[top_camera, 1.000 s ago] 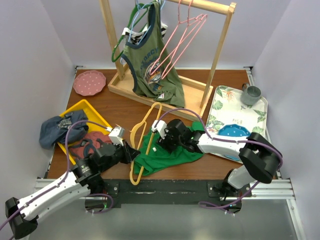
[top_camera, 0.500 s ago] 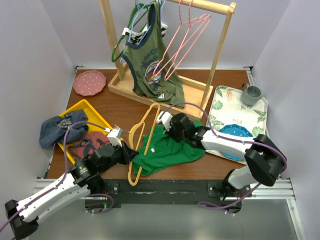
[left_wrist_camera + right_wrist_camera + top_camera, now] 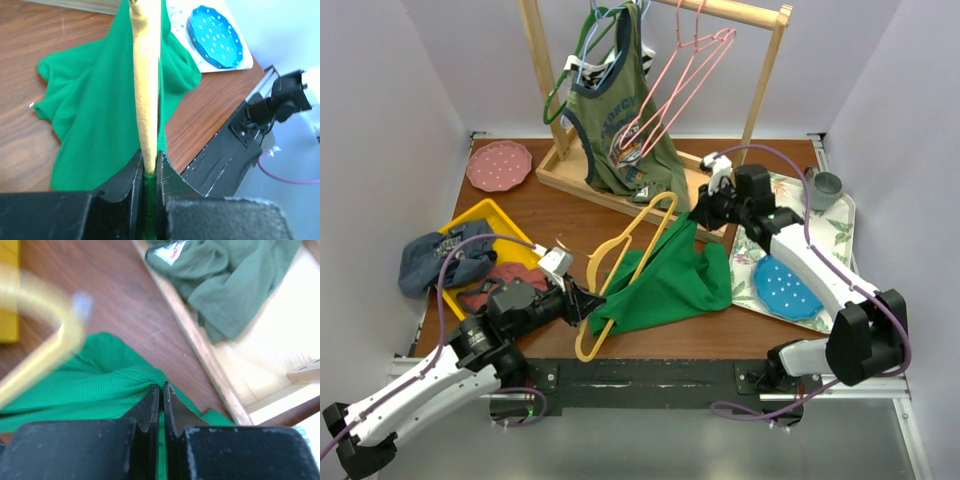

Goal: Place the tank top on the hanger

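Kelly-green tank top (image 3: 675, 280), plain, no print. Yellow-orange hanger (image 3: 147, 90). Far side: olive top (image 3: 620, 130), navy trim, round printed graphic; pink hangers (image 3: 680, 85). Far-left plate (image 3: 499, 165) pink, white dots. Right plate (image 3: 787, 288) blue, white dots, on leaf-print tray (image 3: 760, 195).

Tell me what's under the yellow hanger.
The green tank top lies under the hanger, partly lifted off the wooden table. The left gripper appears to pinch both. The hanger covers the strip of fabric directly beneath it.
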`<state>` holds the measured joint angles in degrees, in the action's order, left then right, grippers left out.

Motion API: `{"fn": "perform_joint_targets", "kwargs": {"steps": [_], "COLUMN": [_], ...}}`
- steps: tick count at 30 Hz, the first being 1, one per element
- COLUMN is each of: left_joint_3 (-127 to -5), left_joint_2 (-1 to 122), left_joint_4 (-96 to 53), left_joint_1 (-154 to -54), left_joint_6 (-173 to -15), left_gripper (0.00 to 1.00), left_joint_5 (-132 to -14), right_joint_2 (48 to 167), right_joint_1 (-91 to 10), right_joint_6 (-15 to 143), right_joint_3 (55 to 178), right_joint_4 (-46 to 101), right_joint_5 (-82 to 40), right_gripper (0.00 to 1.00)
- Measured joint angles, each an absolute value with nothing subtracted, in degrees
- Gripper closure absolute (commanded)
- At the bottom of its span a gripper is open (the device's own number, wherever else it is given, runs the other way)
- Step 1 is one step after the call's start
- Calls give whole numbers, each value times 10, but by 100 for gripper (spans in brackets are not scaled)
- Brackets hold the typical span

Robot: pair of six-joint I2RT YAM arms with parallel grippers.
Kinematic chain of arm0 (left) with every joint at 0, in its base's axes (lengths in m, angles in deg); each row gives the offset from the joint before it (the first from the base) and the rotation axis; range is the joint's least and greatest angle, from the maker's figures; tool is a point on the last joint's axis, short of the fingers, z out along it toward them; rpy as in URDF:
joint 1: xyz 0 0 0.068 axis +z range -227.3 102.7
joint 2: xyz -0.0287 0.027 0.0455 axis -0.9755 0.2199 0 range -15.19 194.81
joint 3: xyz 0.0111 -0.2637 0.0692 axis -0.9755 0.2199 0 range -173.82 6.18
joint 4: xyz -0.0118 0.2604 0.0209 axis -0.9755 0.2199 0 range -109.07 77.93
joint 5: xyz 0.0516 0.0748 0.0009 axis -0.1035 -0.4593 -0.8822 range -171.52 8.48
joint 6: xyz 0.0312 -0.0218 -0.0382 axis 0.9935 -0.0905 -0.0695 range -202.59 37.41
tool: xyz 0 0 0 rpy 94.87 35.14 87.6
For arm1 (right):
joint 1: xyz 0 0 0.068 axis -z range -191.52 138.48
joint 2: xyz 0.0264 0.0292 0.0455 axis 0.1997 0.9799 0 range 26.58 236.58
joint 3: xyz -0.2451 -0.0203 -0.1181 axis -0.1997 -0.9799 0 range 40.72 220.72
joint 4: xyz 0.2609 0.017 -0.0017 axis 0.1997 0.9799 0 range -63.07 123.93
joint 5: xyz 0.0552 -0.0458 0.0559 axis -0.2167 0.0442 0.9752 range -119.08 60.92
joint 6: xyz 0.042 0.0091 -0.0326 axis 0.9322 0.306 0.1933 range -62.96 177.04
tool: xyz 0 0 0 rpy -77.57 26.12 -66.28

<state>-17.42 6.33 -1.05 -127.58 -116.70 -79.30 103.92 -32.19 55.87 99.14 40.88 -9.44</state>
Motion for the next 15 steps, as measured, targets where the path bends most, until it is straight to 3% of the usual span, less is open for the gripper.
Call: {"fn": "perform_joint_targets", "kwargs": {"steps": [15], "left_joint_3": [-260], "left_joint_2": [181], "left_joint_4": [5], "left_joint_1": [-1276], "left_joint_6": [-1061], "left_gripper": [100], "left_joint_5": [-765], "right_joint_2": [1049], "right_joint_1": [-246], "right_joint_6": [617], "right_joint_3": [1072], "right_joint_4": [469], "right_joint_5": [1], "right_gripper": [100]}}
